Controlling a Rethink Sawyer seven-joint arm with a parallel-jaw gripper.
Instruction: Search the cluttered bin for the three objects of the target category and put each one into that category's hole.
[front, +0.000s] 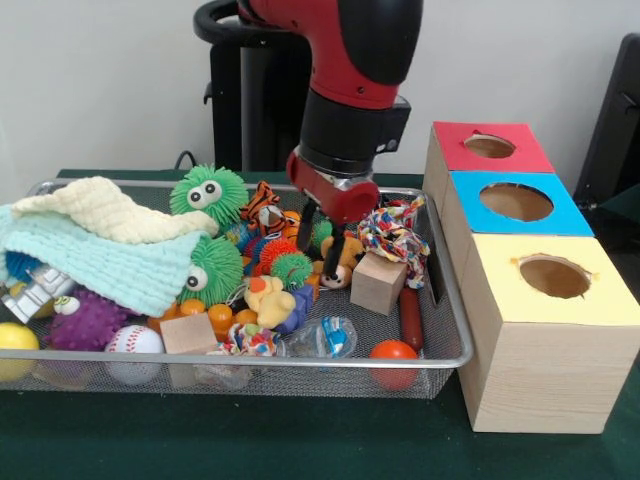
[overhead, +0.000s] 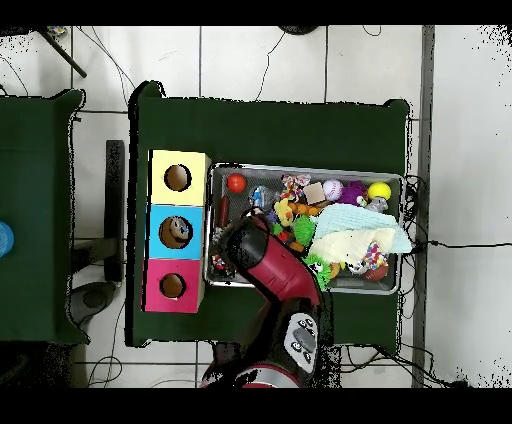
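A: What's the setting?

B: A bench (front: 300, 440) under a dark green cloth, in front of a plain pale wall. From above, the floor is light tile with cables running across it, and a second green-covered surface sits off to one side.

A: And on the bench?

B: A wire mesh bin (front: 440, 300) heaped with toys, and beside it a row of three wooden boxes, each with a round hole on top: a red box (front: 492, 146), a blue box (front: 518, 203) and a yellow box (front: 553, 276). In the overhead view something brown shows inside the blue box's hole.

A: What's in the bin?

B: A cream cloth (front: 105, 212) lies over a mint towel (front: 95, 258) at one end. Two green spiky balls with googly eyes (front: 207, 195) peek out beside them. There's a purple spiky ball (front: 88, 320), a baseball (front: 133, 341), a yellow ball (front: 15, 338), an orange ball (front: 392, 351), small oranges (front: 220, 316), two wooden blocks (front: 378, 281), a knotted rope toy (front: 393, 233), a striped tiger toy (front: 265, 205) and a yellow plush animal (front: 265, 297).

A: Where's the arm?

B: The red and black arm comes down over the end of the bin nearer the boxes. Its claw (front: 322, 235) reaches into the pile between the tiger toy and the rope toy, with the dark fingers (front: 333, 255) spread apart. I can't tell whether they touch anything.
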